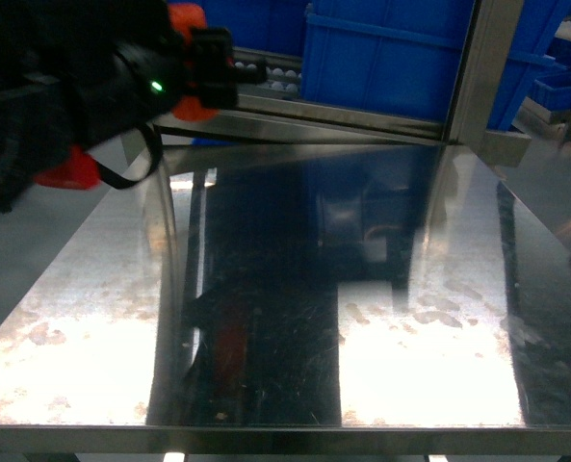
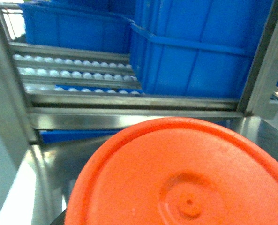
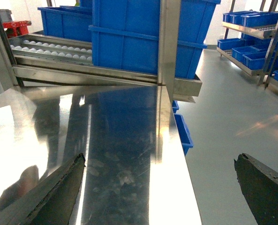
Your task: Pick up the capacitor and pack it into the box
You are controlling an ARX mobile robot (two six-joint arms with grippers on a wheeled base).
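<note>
While the right gripper [image 3: 160, 187] sits wide apart over the steel table [image 1: 92, 327], the left gripper is partly closed on a round orange object.

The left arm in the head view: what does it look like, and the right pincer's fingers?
The left arm is black and bulky, with bright orange parts, a small green light and a looping black cable. The right pincer has two dark, rough-textured, wedge-shaped fingers.
</note>
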